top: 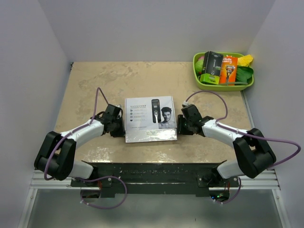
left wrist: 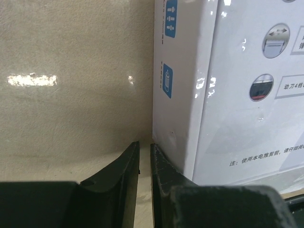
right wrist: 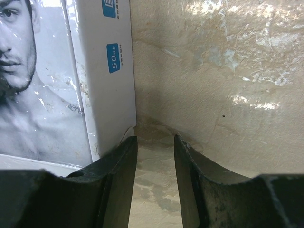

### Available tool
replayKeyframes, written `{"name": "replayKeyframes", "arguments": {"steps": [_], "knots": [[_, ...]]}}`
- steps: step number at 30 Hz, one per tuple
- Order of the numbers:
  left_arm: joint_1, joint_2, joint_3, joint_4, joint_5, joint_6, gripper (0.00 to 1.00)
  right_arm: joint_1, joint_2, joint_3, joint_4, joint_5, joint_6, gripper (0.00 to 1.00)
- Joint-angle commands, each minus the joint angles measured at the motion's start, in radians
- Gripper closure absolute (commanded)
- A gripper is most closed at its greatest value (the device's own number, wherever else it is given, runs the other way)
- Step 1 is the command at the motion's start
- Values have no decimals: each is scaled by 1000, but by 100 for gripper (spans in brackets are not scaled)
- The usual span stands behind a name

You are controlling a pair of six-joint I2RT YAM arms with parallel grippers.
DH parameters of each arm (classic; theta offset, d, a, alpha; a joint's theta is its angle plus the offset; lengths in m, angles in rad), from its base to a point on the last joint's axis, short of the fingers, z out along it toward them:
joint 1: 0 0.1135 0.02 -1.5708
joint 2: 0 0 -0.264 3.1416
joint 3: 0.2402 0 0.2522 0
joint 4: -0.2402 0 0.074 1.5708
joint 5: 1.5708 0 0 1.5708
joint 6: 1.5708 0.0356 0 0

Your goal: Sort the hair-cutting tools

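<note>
Left pincer (left wrist: 145,145), right pincer (right wrist: 155,138) beside box (top: 150,118)

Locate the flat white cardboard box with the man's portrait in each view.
Top external: flat white box at the centre of the beige marbled tabletop.
Left wrist: box fills the right half.
Right wrist: box at upper left, portrait showing.
Shared landmark: that tabletop.
</note>
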Motion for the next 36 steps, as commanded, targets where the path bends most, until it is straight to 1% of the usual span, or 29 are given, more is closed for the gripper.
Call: {"name": "replayKeyframes", "arguments": {"steps": [1, 4, 10, 22, 36], "knots": [[-13, -46, 7, 58, 147, -29, 80, 29, -34, -9, 110, -128, 59, 58], [-14, -67, 8, 61, 186, -41, 80, 34, -40, -12, 110, -134, 62, 58], [-16, -101, 19, 38, 206, -46, 80, 37, -59, -7, 102, -139, 65, 57], [-16, -101, 1, 39, 186, -41, 80, 61, -59, 16, 91, -137, 76, 57], [-17, -92, -5, 45, 180, -32, 80, 103, -10, -9, 169, -175, 125, 58]]}}
